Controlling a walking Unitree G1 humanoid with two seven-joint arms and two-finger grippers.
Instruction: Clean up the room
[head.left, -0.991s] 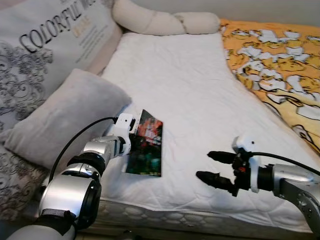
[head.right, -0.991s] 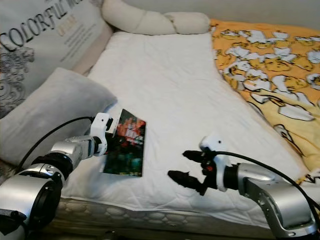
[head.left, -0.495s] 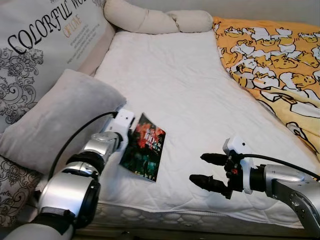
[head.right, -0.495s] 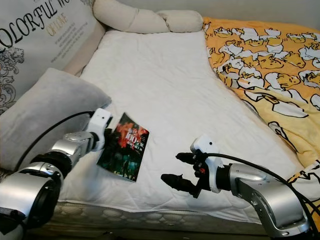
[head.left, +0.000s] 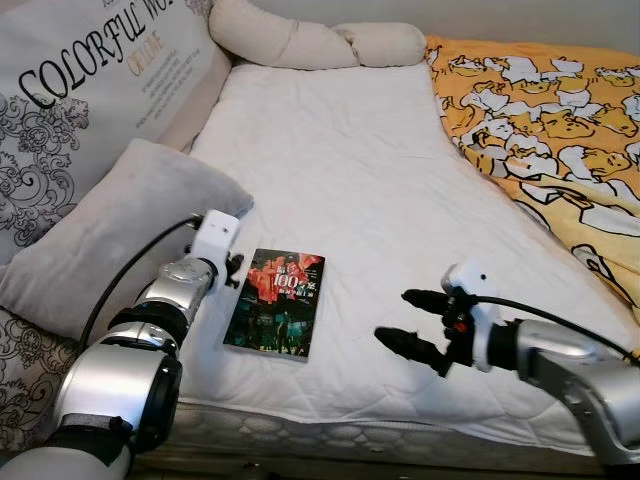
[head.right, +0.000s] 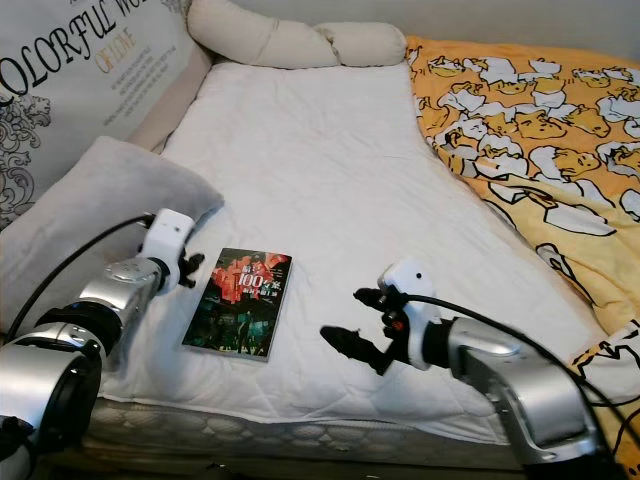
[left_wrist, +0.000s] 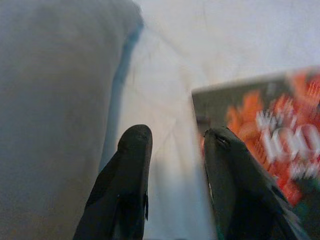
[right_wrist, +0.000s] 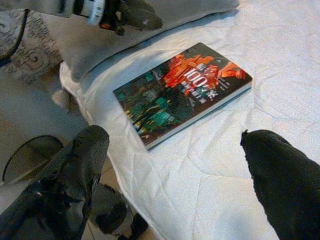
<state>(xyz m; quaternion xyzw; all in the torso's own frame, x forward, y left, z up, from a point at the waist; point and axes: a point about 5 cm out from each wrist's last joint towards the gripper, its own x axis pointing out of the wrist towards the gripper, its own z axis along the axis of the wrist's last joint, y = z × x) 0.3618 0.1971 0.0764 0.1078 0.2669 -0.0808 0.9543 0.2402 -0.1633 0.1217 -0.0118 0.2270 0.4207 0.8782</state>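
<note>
Lying flat on the white quilted bed (head.left: 370, 170), a dark paperback book with white lettering (head.left: 277, 316) sits between our hands: left hand (head.left: 232, 270), fingers apart, at its nine o'clock beside the grey pillow (head.left: 120, 230); right hand (head.left: 415, 320) spread wide at three o'clock.

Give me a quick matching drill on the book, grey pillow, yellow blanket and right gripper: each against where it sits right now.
Things:
1. book
2. grey pillow
3. yellow blanket
4. right gripper

Places:
A. along the bed's right side
B. flat near the mattress front edge, beside the left gripper
C. hovering over the sheet, fingers open, to the book's right
D. at the bed's left edge

Pairs: 1-B, 2-D, 3-A, 4-C
</note>
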